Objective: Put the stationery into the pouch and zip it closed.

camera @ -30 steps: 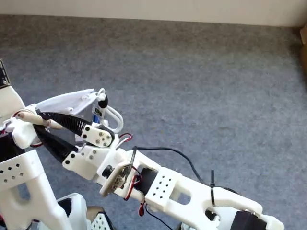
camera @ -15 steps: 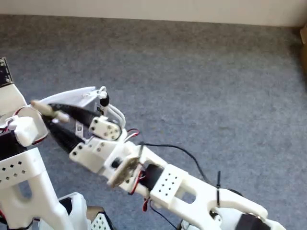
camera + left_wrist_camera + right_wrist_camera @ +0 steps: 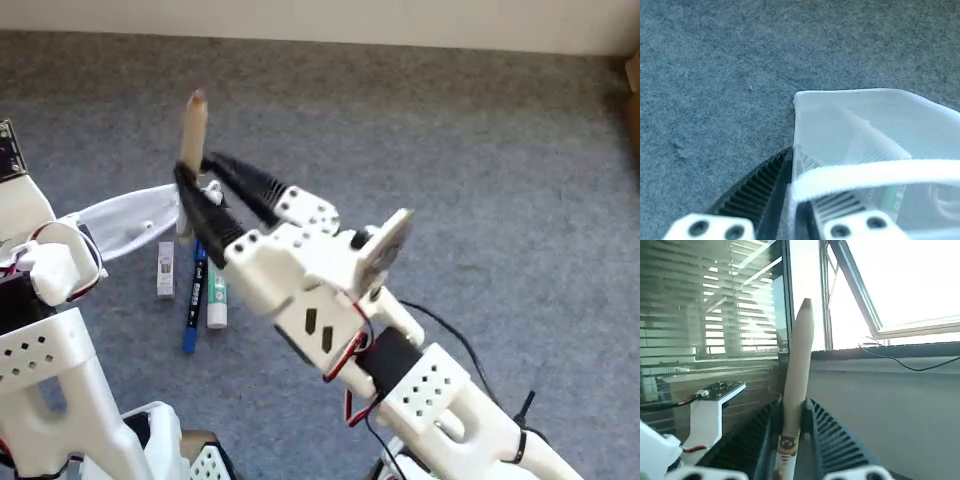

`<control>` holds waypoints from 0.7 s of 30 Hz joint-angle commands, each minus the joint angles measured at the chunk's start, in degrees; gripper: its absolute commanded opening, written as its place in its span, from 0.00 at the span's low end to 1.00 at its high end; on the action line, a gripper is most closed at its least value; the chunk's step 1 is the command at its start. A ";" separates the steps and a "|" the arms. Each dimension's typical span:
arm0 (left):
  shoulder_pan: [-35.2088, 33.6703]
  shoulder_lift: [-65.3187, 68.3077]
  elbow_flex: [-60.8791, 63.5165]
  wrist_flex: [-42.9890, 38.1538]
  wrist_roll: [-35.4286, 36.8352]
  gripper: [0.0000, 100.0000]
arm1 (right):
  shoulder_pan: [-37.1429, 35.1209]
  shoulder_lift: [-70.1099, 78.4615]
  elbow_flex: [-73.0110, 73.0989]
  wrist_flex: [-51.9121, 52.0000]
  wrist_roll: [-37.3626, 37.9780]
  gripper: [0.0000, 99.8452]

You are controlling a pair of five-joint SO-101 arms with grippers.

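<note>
My right gripper (image 3: 192, 196) is raised above the carpet and shut on a beige pencil (image 3: 192, 125) that points steeply upward. In the right wrist view the pencil (image 3: 797, 365) stands between the black fingers (image 3: 822, 425). Just left of it is the white mesh pouch (image 3: 130, 218). My left gripper (image 3: 792, 195) is shut on the pouch's (image 3: 865, 130) edge, holding it off the carpet. Below the pouch, a white eraser-like stick (image 3: 165, 270), a blue pen (image 3: 193, 300) and a green-and-white marker (image 3: 216, 295) lie side by side on the carpet.
Grey carpet (image 3: 470, 180) stretches open to the right and far side. The left arm's white body (image 3: 40, 370) takes up the near left corner. The right arm's links (image 3: 400, 380) cross the near middle.
The right gripper has swung up and to the right from low beside the pouch, turning the pencil from lying flat to pointing upward. The pens on the carpet are now uncovered.
</note>
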 commanded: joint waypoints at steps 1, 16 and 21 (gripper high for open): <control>-1.01 1.10 0.66 -0.70 0.26 0.01 | 2.51 2.07 -5.05 0.31 -4.22 0.00; -1.01 1.10 0.66 -0.70 0.26 0.01 | -1.10 15.43 -8.31 -10.15 -13.19 0.00; -1.01 1.10 0.66 -0.70 0.26 0.01 | -1.80 26.15 -8.31 -23.25 -6.07 0.00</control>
